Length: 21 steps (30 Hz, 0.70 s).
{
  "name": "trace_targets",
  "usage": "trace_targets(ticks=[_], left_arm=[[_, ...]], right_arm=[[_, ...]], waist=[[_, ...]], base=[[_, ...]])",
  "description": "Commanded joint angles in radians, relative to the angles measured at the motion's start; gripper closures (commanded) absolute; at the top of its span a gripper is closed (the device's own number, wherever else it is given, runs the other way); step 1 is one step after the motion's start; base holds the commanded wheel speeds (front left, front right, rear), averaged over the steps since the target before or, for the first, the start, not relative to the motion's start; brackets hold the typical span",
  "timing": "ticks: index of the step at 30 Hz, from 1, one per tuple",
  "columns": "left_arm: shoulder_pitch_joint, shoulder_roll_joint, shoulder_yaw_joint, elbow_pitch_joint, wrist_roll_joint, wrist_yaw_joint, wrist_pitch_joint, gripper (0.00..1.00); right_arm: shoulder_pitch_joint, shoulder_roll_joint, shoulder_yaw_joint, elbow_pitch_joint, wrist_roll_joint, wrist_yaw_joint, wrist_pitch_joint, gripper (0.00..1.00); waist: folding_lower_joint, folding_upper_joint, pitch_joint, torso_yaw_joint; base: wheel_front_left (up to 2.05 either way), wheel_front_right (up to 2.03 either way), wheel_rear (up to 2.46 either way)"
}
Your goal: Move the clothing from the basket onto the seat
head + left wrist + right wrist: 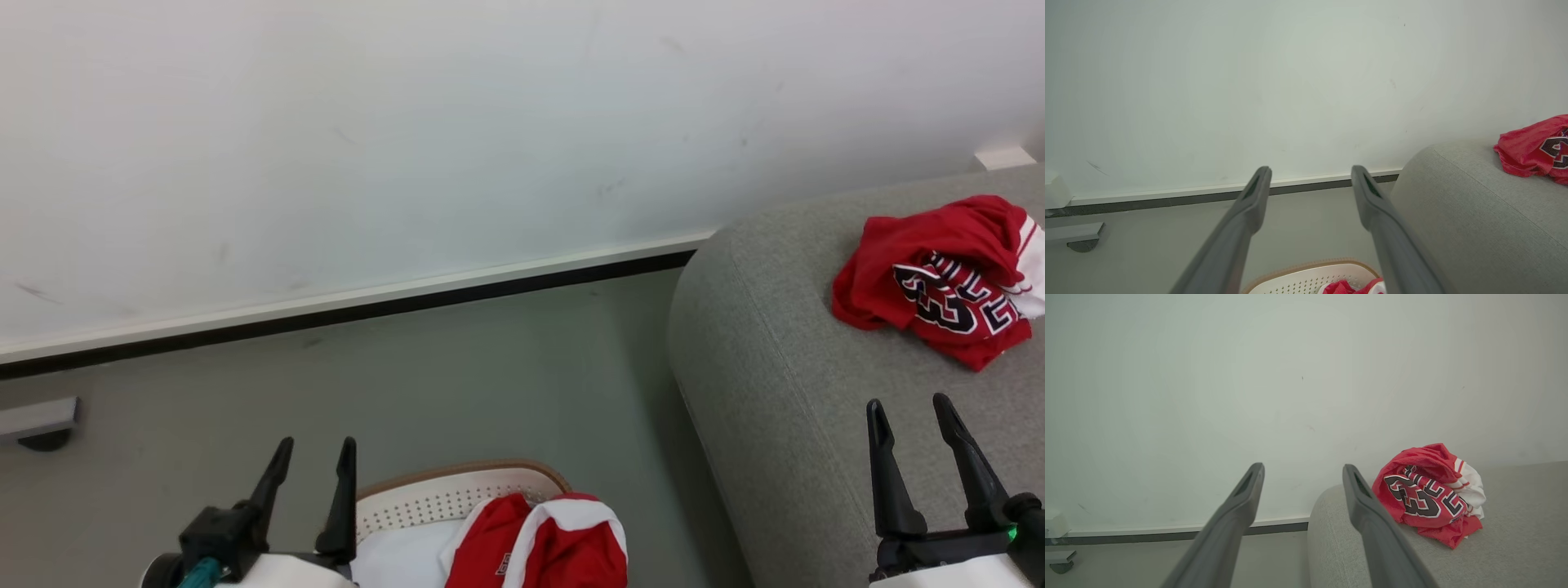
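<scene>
Two red fabric sports garments with white trim lie well apart. One red garment point(539, 543) sits in the cream-white perforated plastic laundry basket point(445, 500) with a brown rim, beside a white pad point(400, 559). The other red garment point(939, 278), black-lettered, lies crumpled on the light grey upholstered sofa point(775, 392). The left hand point(317, 445) and right hand point(909, 402) gape wide, both empty.

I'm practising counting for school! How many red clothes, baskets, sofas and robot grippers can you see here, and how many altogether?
Red garments: 2, one on the sofa, one in the basket
Baskets: 1
Sofas: 1
Grippers: 2, the left gripper and the right gripper, both open
Total: 6
</scene>
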Motion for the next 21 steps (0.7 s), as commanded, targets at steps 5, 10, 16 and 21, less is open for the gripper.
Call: trace_targets(ticks=[5,10,16,21], left_arm=[[-0.057,0.003,-0.029,0.043,0.007,-0.011,0.0,0.0],[-0.118,0.021,-0.069,0.154,0.02,-0.019,0.0,0.0],[-0.229,0.059,-0.122,0.373,0.023,-0.028,0.008,0.0],[-0.334,0.095,-0.163,0.549,0.021,-0.028,0.026,0.0]], right_arm=[[-0.042,-0.026,0.013,-0.016,-0.003,-0.002,-0.001,0.0],[-0.072,-0.027,0.016,-0.037,0.0,-0.002,-0.001,0.0],[-0.106,-0.012,0.004,-0.068,0.002,-0.002,-0.001,0.0],[-0.137,0.006,0.002,-0.095,0.003,-0.002,-0.001,0.0]], waist=[[0.0,-0.0001,0.076,-0.072],[0.0,-0.0001,0.142,-0.12],[0.0,-0.0001,0.225,-0.164],[0.0,-0.0001,0.307,-0.199]], base=[[0.0,0.0,0.0],[0.0,0.0,0.0],[0.0,0.0,0.0],[0.0,0.0,0.0]])
